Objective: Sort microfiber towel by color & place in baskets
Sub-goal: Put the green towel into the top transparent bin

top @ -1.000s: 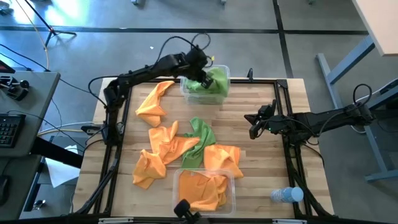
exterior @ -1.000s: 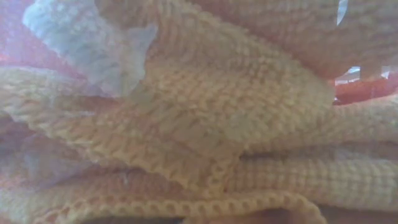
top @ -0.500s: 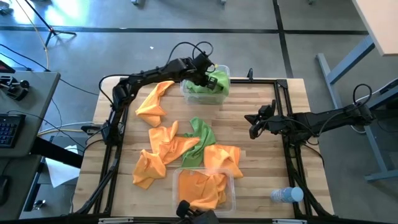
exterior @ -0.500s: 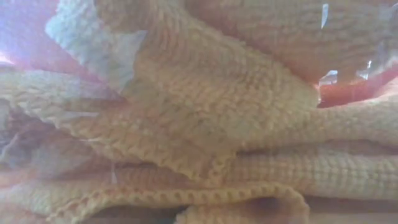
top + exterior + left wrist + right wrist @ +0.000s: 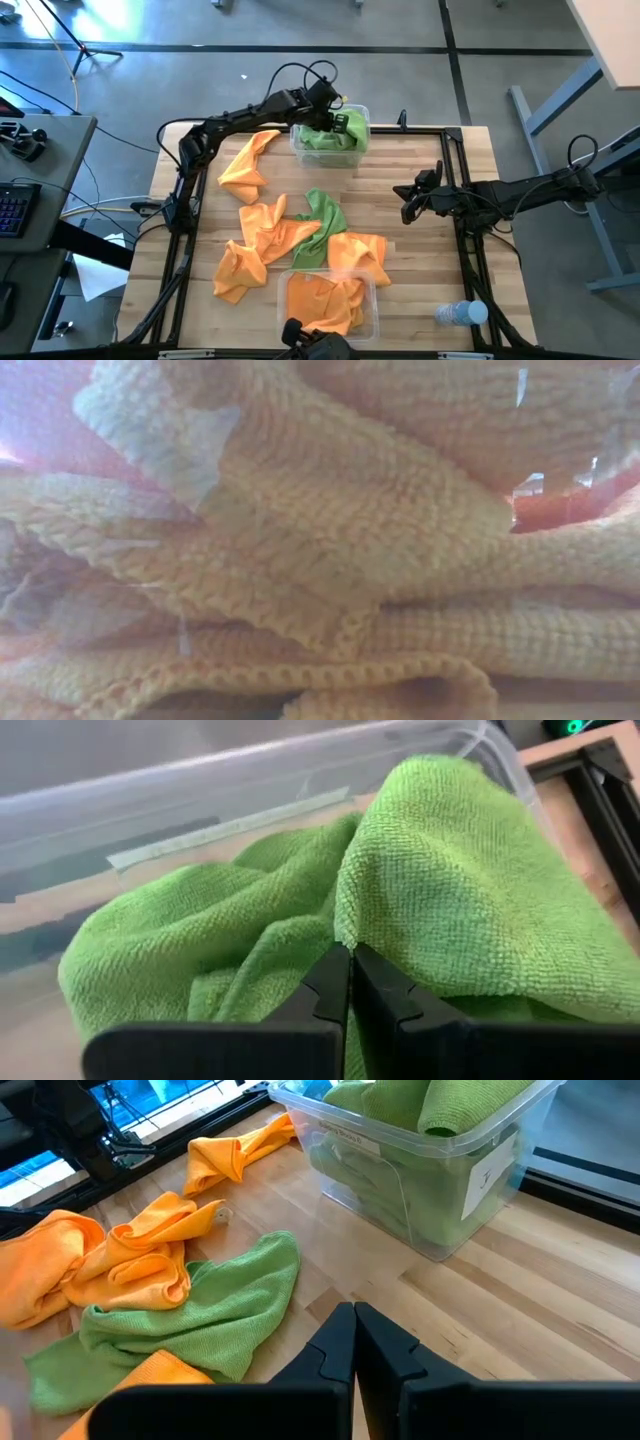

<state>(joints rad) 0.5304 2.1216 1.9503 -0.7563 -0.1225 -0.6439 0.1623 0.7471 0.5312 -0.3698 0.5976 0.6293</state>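
Looking down on the surface (image 5: pixel 420 230), I'd say the sorting is a little past halfway. At twelve o'clock sits the clear basket of green towels (image 5: pixel 330 138), and the left gripper (image 5: pixel 336 122) hangs right over it, its fingers (image 5: pixel 334 982) clenched on a green towel; seen from that wrist, the tips sit just above the heap of green cloth (image 5: pixel 440 890), which fills most of the basket. At six o'clock the second basket (image 5: pixel 328 304) already holds several orange towels, pressed so close to the table-level camera that it sees nothing but woven orange cloth (image 5: pixel 320 560).

What is left lies loose in the middle. One green towel (image 5: pixel 322 226) is spread near the centre, touching and partly under the orange ones around it. An orange towel (image 5: pixel 246 168) lies alone at ten o'clock, a crumpled orange bunch (image 5: pixel 262 232) sits just left of centre, another (image 5: pixel 236 272) at seven o'clock, and one more (image 5: pixel 358 254) lies just beside the orange basket's far rim. So, by my count, roughly one green and four or so orange remain, though the bunch could hide more.

The right gripper (image 5: pixel 408 196) waits at three o'clock, fingers (image 5: pixel 336 1342) pinched shut and empty, pointing toward the green towel on the wood.
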